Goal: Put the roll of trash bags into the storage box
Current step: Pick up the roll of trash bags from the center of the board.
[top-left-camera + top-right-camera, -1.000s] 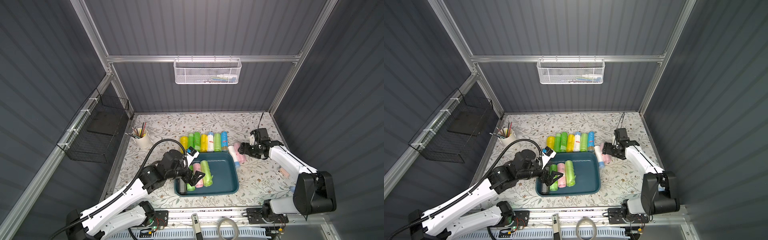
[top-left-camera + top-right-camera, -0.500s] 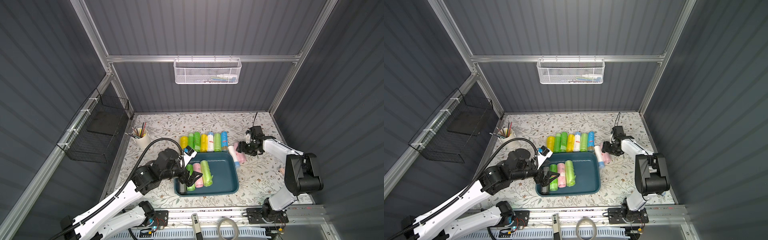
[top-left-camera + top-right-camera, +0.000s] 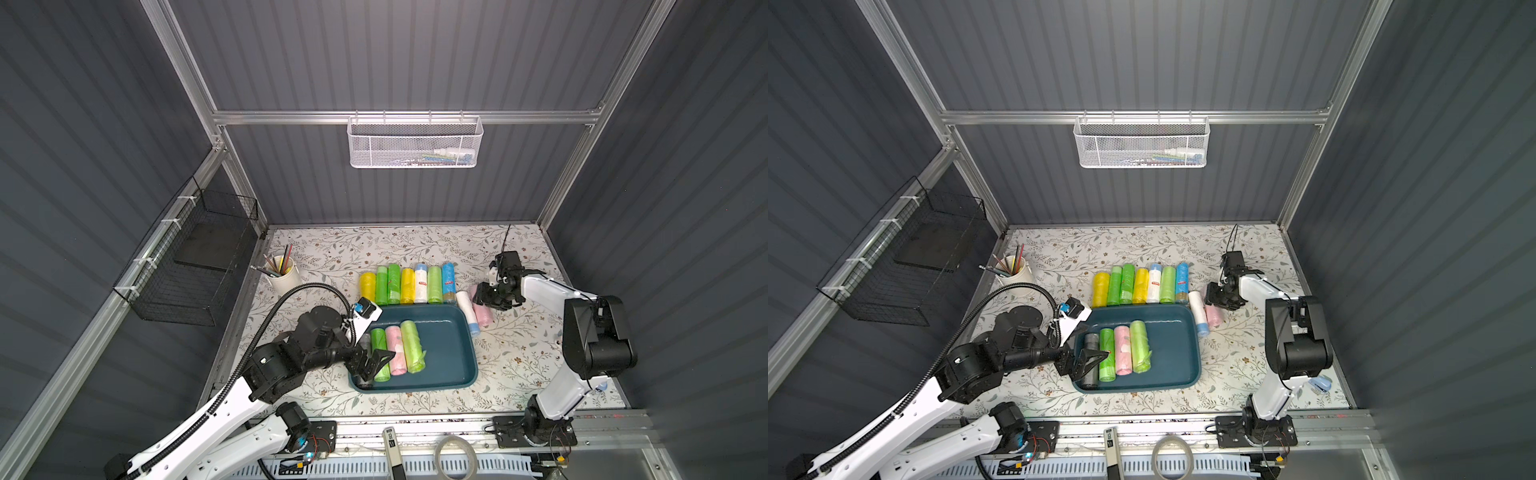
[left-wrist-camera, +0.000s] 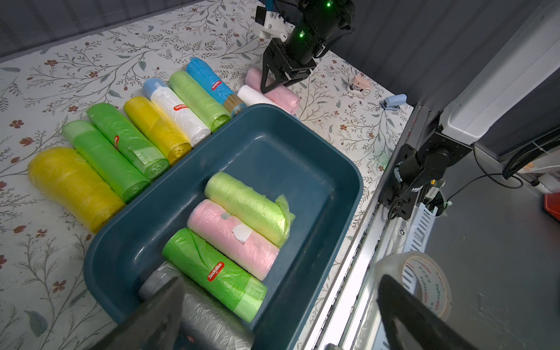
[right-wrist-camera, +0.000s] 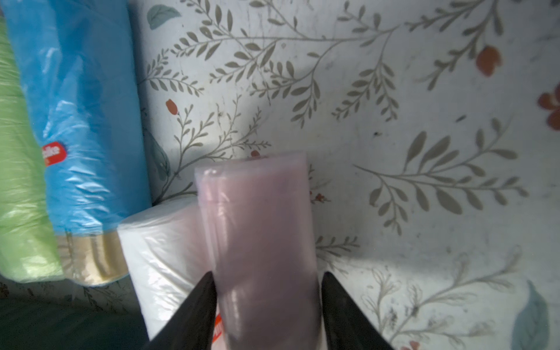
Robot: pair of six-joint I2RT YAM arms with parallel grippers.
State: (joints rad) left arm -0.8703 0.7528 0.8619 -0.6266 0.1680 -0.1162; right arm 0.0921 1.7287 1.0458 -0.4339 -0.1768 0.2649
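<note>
our right hand [image 5: 266, 274] has just clamped onto the pink roll [image 5: 257, 212] right of the storage box [image 3: 449, 349], so lifting looks next.

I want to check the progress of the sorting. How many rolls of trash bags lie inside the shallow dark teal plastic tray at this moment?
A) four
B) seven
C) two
A: the shallow dark teal plastic tray holds a grey roll, a bright green roll, a pink roll and a pale green roll, lying side by side.
</note>
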